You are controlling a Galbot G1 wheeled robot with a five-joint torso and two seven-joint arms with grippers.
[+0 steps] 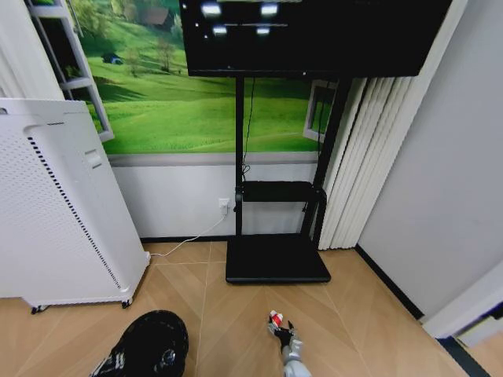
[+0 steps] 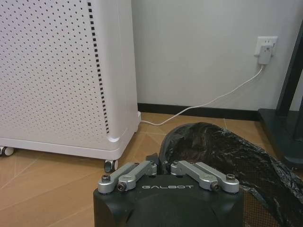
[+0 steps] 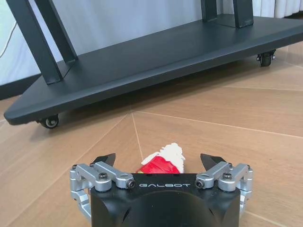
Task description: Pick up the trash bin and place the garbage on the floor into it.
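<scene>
The trash bin [image 1: 155, 339], small, black and lined with a black bag, is at the bottom left of the head view. My left gripper [image 2: 160, 166] is shut on its rim, and the crinkled bag liner [image 2: 222, 151] spreads beyond the fingers. A red-and-white piece of garbage [image 3: 164, 159] lies on the wooden floor. My right gripper [image 3: 157, 160] is low over it and open, one fingertip on each side. In the head view the right gripper [image 1: 283, 334] reaches toward that piece [image 1: 275, 317] in front of the stand.
A tall white perforated appliance [image 1: 55, 212] on castors stands at the left. A black TV stand with a wheeled base [image 1: 275, 259] is straight ahead against the wall. A white cable [image 2: 213, 99] runs to a wall socket. Curtains and a wall close off the right.
</scene>
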